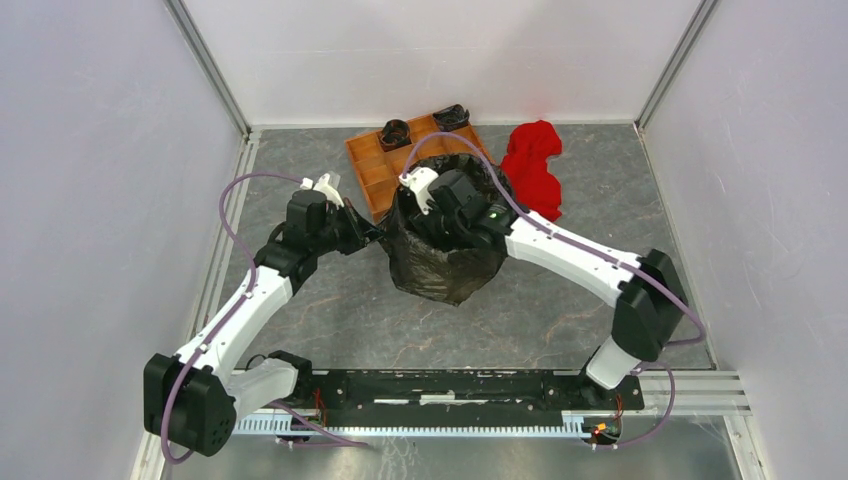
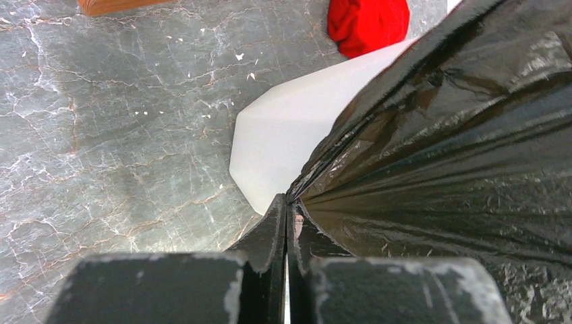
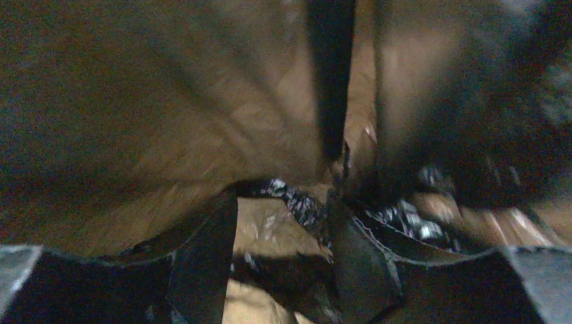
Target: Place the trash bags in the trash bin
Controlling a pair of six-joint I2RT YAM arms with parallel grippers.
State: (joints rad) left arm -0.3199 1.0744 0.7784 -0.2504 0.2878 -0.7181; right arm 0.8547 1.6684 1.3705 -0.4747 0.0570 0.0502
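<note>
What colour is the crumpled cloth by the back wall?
The cloth is bright red, clearest in the top external view.

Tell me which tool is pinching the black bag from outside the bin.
The left tool, shut on a fold of the trash bag beside the white bin; the right tool is down in the bin's opening, jaws parted.

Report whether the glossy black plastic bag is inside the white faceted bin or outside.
Mostly outside: the black bag drapes down the white bin, pinched by the left gripper.
</note>
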